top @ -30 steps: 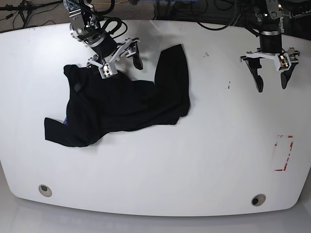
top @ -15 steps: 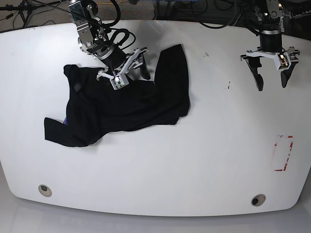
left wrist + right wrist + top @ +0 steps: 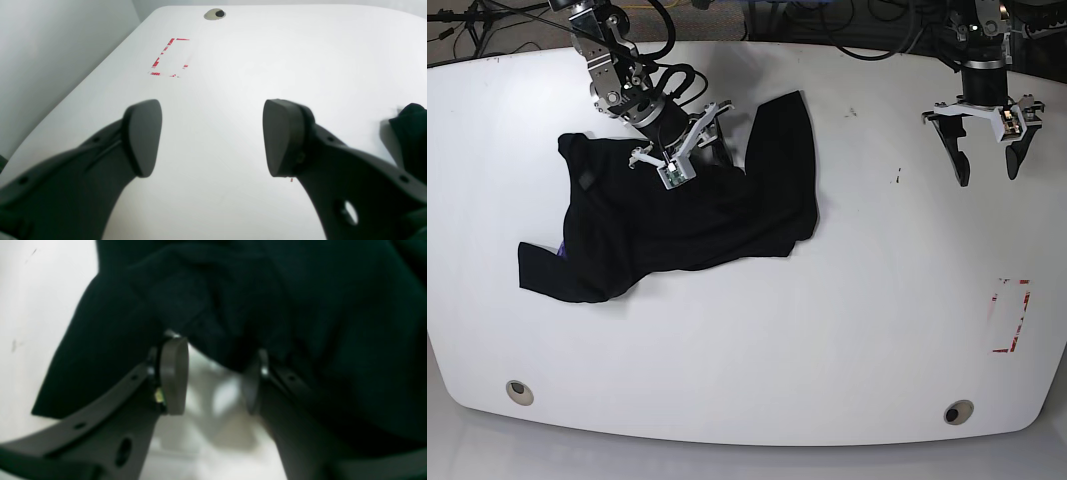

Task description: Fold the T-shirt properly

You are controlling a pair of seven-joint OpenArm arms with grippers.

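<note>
R claw (image 3: 695, 150) jaws apart at T-shirt (image 3: 677, 215) edge; L claw (image 3: 987, 165) apart, red-marked rectangle (image 3: 1011, 316) nearby.

In the right wrist view the T-shirt (image 3: 267, 300) is blurred and cut off at the top and right edges, so its folds cannot be told apart. The far fingertip of the right gripper (image 3: 213, 376) is in view in front of the cloth. In the left wrist view only a small corner of the shirt is seen at the right edge.
</note>
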